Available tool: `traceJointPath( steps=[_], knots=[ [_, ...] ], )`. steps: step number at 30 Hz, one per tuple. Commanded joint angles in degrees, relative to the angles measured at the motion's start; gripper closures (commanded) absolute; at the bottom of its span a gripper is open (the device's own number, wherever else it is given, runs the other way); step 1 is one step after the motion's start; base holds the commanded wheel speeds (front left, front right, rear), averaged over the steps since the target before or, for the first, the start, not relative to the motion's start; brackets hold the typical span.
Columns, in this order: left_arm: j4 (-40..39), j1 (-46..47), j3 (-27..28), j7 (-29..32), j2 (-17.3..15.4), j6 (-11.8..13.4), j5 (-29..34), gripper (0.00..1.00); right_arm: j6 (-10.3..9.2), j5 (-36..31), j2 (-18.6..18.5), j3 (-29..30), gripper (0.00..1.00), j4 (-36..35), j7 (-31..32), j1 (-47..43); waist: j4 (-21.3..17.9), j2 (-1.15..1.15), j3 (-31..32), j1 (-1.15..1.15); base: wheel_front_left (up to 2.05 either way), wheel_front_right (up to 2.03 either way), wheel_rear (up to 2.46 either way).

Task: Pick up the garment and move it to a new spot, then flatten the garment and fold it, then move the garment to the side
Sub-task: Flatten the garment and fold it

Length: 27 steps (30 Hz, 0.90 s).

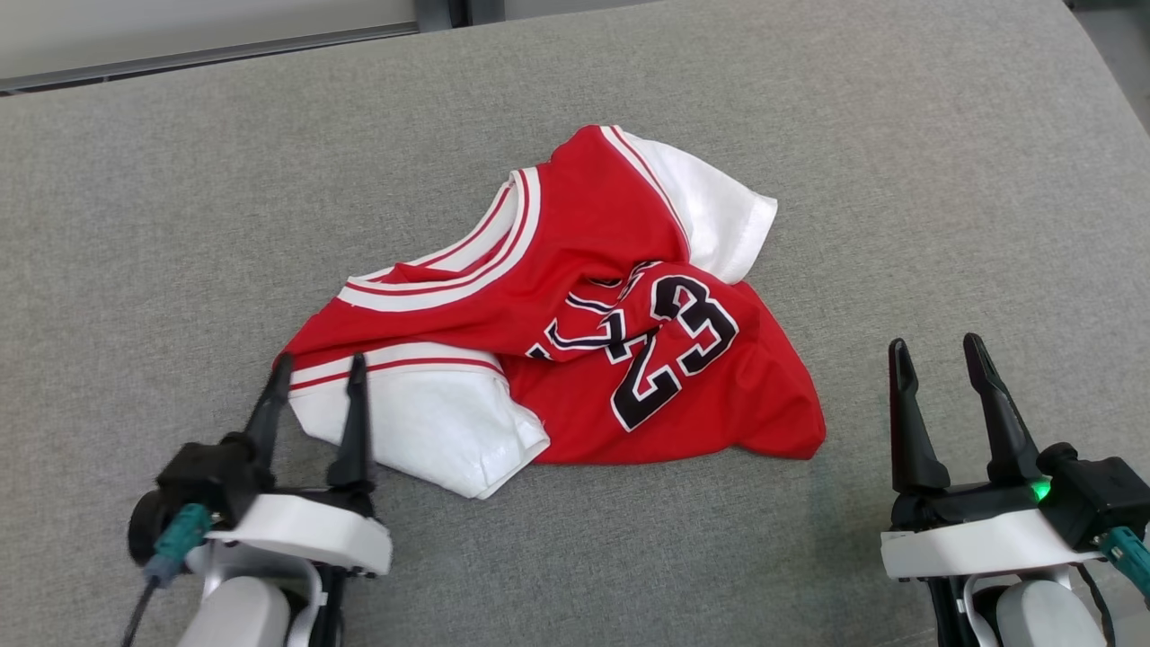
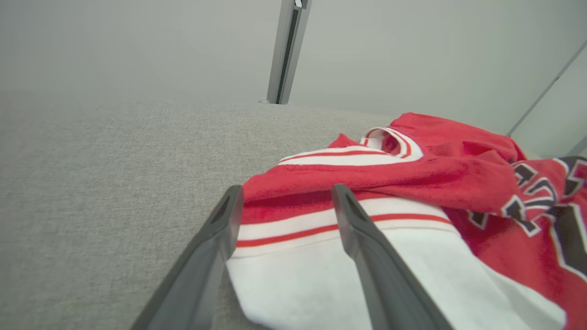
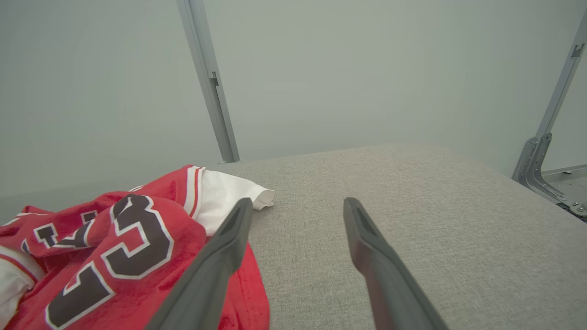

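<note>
nearest in the head view, the left gripper point(image 1: 321, 361) stands spread wide over the white sleeve point(image 1: 431, 422) of the crumpled red garment point(image 1: 584, 296), gripping nothing; the right gripper point(image 1: 936, 346), equally wide and empty, hovers well apart over the grey surface point(image 1: 180, 180). flattening probably wants each gripper pinching a single layer at opposite edges, then drawing apart low and slow. left wrist view: the jaws straddle the sleeve's red stripe point(image 2: 293, 236). right wrist view: the hem point(image 3: 254, 298) lies just beside the gripper, and a black "23" point(image 3: 137, 236) reads clearly (the lettering above it is folded, unreadable).
</note>
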State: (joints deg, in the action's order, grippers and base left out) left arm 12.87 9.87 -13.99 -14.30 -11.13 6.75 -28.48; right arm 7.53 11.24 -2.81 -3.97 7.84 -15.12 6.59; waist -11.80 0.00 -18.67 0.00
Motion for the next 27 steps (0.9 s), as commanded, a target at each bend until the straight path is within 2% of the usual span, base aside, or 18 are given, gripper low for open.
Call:
traceJointPath(
  steps=[1,3,8,17,19,21,22,23,25,27],
  knots=[
    [-1.39,0.95,-1.46,0.02,-0.65,-0.12,1.86,0.0,-0.08,0.2,-0.16,0.13,0.0,-0.04,-0.05,0.03,-0.35,0.0,0.12,0.0,0.0,0.0,0.0],
    [-3.48,1.01,-3.99,0.69,-0.56,-1.39,3.11,0.0,-0.08,0.54,-0.14,-0.02,0.0,0.06,-0.05,-0.11,-0.58,0.0,0.12,0.0,0.0,0.0,0.0],
    [-5.44,1.49,-7.61,1.15,-0.33,-1.78,6.11,0.0,-0.08,1.38,-0.17,-2.42,0.0,3.02,-0.05,-0.67,-0.67,0.0,0.33,0.0,0.0,0.0,0.0],
    [-1.45,8.98,-14.26,0.0,-0.1,-0.59,16.46,0.0,-0.07,1.57,-0.16,-7.05,0.0,14.91,-0.05,1.87,0.47,0.0,0.77,0.0,0.0,0.0,0.0],
    [-0.44,10.83,-15.04,-0.35,0.55,-0.46,17.65,0.0,-0.08,1.11,-0.15,-7.49,0.0,19.31,-0.05,3.74,0.39,0.0,0.49,0.0,0.0,0.0,0.0],
    [0.07,11.6,-15.33,-0.5,0.81,-0.29,18.04,0.0,-0.08,1.41,-0.14,-8.19,0.21,22.82,-0.05,5.25,0.39,0.0,0.29,0.0,0.0,0.0,0.0],
    [0.24,11.94,-15.38,-0.54,0.95,-0.2,18.2,0.0,-0.07,1.69,-0.12,-8.93,0.81,24.41,0.03,6.08,0.39,0.0,0.2,0.0,0.0,0.0,0.0],
    [0.44,12.09,-15.45,-0.54,1.05,-0.12,18.39,0.0,-0.07,1.82,-0.08,-9.51,1.0,25.89,0.09,6.73,0.4,0.0,0.14,0.0,0.0,0.0,0.0],
    [0.83,11.98,-15.49,-0.69,1.23,0.07,18.56,0.0,-0.07,2.06,-0.08,-10.67,1.0,27.51,0.1,8.04,0.38,0.0,0.09,0.0,0.0,0.0,0.0],
    [1.04,11.77,-15.35,-0.76,1.27,0.29,18.57,0.0,-0.11,0.36,-0.22,-9.46,1.0,27.87,0.08,9.35,0.31,0.0,0.07,0.0,0.0,0.0,0.0]
  ],
)
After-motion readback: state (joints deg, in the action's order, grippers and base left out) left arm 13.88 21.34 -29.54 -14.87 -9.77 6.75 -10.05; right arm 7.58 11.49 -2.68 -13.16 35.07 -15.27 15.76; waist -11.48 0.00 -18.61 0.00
